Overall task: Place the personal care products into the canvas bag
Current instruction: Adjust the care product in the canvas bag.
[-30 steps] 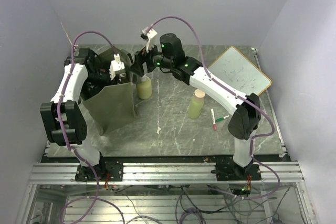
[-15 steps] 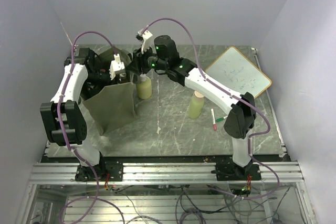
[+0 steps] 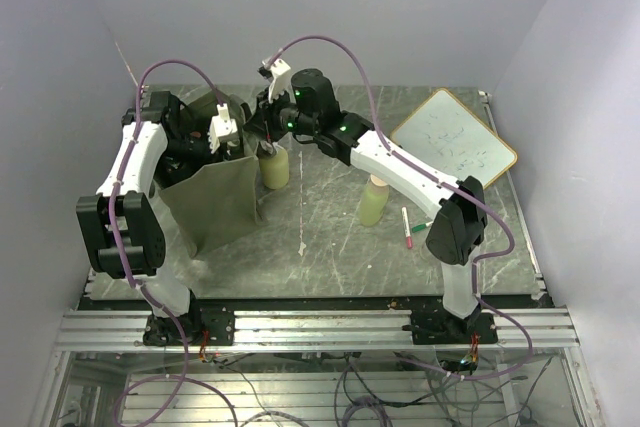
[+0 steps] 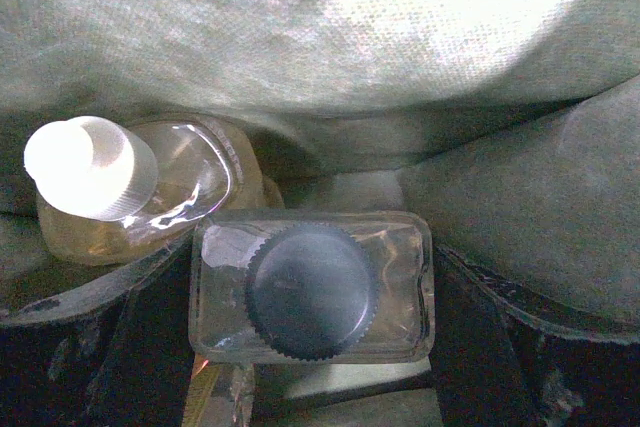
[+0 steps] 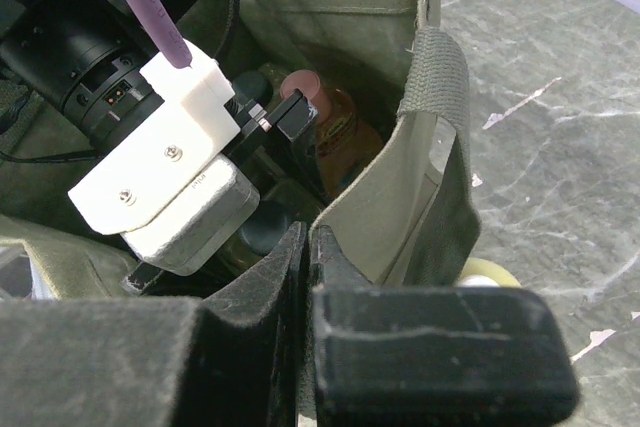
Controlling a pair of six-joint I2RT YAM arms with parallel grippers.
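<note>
The olive canvas bag (image 3: 215, 207) stands at the left with my left gripper (image 3: 222, 137) reaching down inside it. In the left wrist view a clear bottle with a black cap (image 4: 312, 287) fills the space between the dark fingers (image 4: 140, 337), and no gap shows on either side. An amber bottle with a white cap (image 4: 180, 177) leans beside it. My right gripper (image 5: 308, 232) is shut, pinching the bag's rim (image 5: 430, 147). A brown bottle (image 5: 335, 132) sits in the bag. A pale yellow bottle (image 3: 275, 167) stands just outside the bag. Another pale green one (image 3: 373, 200) stands mid-table.
A wood-framed whiteboard (image 3: 455, 137) lies at the back right. A red marker (image 3: 407, 228) and a green marker (image 3: 423, 224) lie near the right arm's base. The right arm stretches across the table above the pale green bottle.
My right gripper has moved a little left to the bag's rim and closed on the fabric. The left arm and the bottles on the table have not moved.
</note>
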